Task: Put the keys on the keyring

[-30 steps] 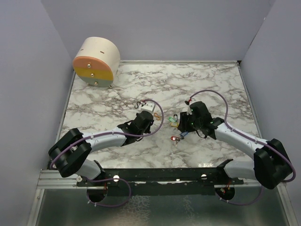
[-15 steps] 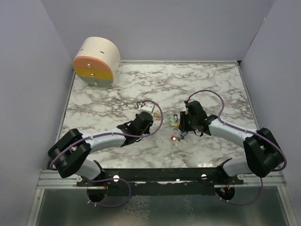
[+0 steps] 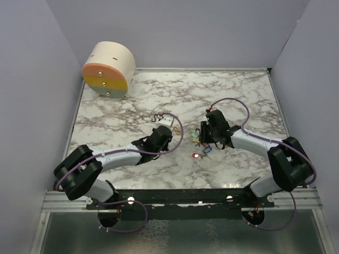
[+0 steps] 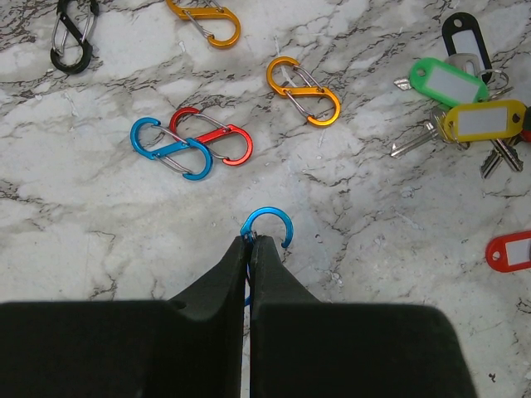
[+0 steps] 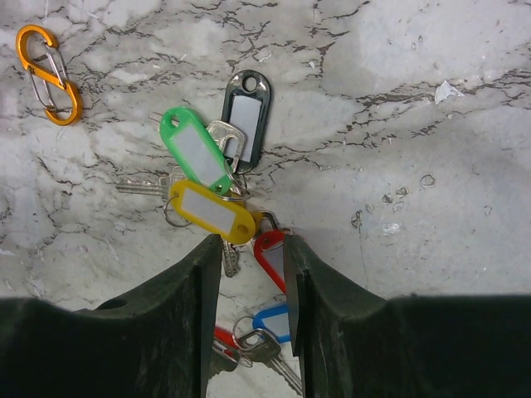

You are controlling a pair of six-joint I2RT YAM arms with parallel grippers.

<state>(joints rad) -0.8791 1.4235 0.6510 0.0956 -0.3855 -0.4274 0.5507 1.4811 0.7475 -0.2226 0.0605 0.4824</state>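
The keys lie in a heap on the marble, each with a plastic tag: green (image 5: pixel 195 153), yellow (image 5: pixel 211 211), black (image 5: pixel 247 116), red (image 5: pixel 272 257) and blue (image 5: pixel 274 319). My right gripper (image 5: pixel 253 242) is down over this heap, open, its jaws straddling the red tag, which rests against the right finger. The heap also shows in the top view as keys (image 3: pixel 200 147), just under the right gripper (image 3: pixel 204 138). My left gripper (image 4: pixel 250 240) is shut on a blue keyring (image 4: pixel 267 224), whose open hook pokes out past the fingertips.
Loose S-shaped clips lie ahead of the left gripper: blue (image 4: pixel 170 149), red (image 4: pixel 214 135), two orange (image 4: pixel 304 91) (image 4: pixel 206 21) and a black one (image 4: pixel 70 37). A round beige box (image 3: pixel 108 69) stands at the far left corner. Purple walls close in the table.
The right gripper has slid left and farther over the key heap, and its jaws have narrowed somewhat. The left arm and its blue keyring have not moved.
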